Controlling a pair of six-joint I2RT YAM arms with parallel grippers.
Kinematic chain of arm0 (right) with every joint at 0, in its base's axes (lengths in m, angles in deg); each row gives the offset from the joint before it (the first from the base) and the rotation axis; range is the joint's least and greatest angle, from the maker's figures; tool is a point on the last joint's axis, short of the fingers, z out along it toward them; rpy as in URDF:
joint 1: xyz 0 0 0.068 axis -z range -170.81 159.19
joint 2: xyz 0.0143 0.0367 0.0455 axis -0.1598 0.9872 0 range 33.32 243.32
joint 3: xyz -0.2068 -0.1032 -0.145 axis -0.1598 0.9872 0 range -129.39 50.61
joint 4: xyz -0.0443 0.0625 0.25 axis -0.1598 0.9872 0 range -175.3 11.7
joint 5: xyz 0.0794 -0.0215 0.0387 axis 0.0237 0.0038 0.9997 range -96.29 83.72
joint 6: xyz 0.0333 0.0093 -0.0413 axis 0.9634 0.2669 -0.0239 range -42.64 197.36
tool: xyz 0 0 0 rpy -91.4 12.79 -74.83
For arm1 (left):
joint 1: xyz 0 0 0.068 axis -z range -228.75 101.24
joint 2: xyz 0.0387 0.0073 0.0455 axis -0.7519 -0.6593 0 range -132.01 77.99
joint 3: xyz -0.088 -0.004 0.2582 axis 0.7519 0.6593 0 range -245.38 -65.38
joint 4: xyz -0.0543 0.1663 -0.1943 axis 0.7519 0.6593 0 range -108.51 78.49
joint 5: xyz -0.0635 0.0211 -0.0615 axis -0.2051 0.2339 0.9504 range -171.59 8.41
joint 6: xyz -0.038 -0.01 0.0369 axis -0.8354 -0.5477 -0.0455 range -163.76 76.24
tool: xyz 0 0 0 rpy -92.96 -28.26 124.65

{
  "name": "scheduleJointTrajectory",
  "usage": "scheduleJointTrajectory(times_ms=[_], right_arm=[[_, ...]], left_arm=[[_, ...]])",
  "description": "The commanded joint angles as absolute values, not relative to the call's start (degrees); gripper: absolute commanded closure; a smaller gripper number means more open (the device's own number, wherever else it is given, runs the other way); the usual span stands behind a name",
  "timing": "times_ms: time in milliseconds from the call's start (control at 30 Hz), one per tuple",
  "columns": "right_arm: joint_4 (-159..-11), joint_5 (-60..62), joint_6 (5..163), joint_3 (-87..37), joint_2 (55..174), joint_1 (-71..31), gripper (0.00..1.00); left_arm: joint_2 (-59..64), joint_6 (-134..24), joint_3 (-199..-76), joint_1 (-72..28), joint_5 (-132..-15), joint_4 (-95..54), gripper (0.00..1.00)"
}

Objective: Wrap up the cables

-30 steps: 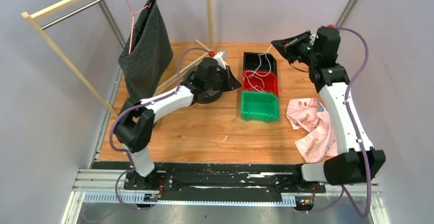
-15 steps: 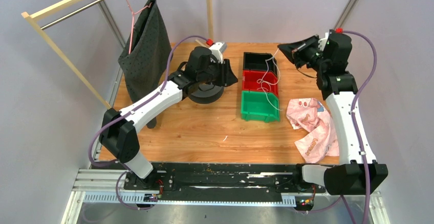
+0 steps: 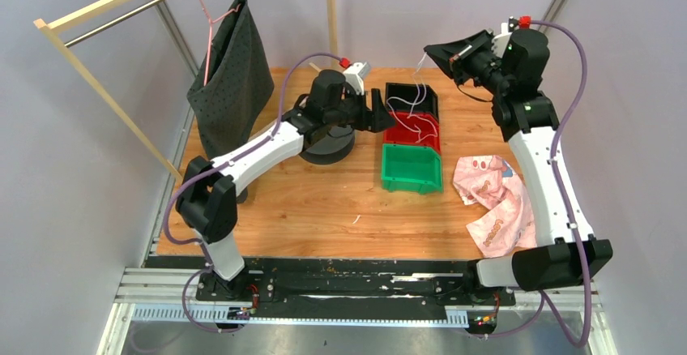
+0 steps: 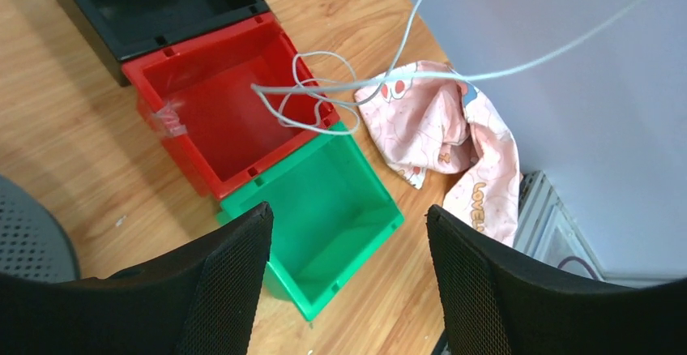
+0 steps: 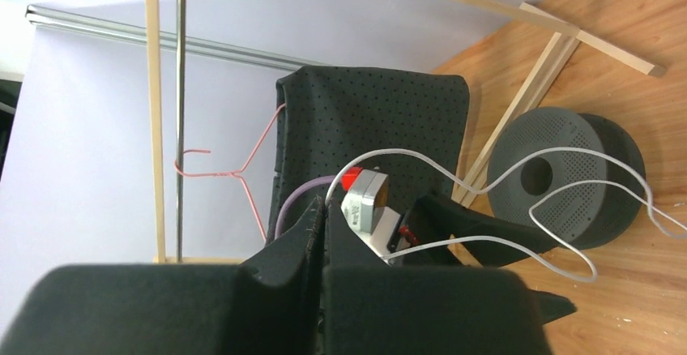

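Right gripper (image 5: 322, 224) pinches the thin white cable (image 5: 389, 152), loose loops unwrapped over the red plastic bin (image 4: 219, 120); left gripper (image 4: 348, 241) gapes, empty.

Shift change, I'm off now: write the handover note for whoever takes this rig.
Left pincer: open, empty, hovering by the red plastic bin and looking at the loops.
Right pincer: shut on the thin white cable, raised above the bins.
Cable: hangs from the right pincer in loose loops over the red bin.
Done: one end gripped and lifted.
Left: no tidy coil yet; gather the loops and wrap them.
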State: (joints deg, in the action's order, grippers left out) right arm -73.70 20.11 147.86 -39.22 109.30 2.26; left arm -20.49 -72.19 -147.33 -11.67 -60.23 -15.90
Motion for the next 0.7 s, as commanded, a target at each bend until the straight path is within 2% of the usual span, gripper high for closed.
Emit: scheduleJointTrajectory(times_ms=[0,267,433,667], right_arm=[[-75.93,18.19,149.19,-41.51,110.76,0.53,0.99],[-78.76,17.53,151.63,-42.34,113.38,-0.1,0.99],[-79.65,17.35,152.42,-42.99,114.53,-1.01,0.99],[-80.53,17.77,153.07,-43.61,115.66,-2.13,0.99]], left_arm=[[-25.75,-78.2,-149.61,-11.04,-59.1,-17.58,0.27],[-30.22,-83.54,-150.61,-9.32,-63.54,-18.25,0.26],[-31.4,-90.15,-147.62,-8.72,-61.88,-27.48,0.26],[-32.68,-94.54,-145.97,-8.55,-65.68,-31.31,0.27]])
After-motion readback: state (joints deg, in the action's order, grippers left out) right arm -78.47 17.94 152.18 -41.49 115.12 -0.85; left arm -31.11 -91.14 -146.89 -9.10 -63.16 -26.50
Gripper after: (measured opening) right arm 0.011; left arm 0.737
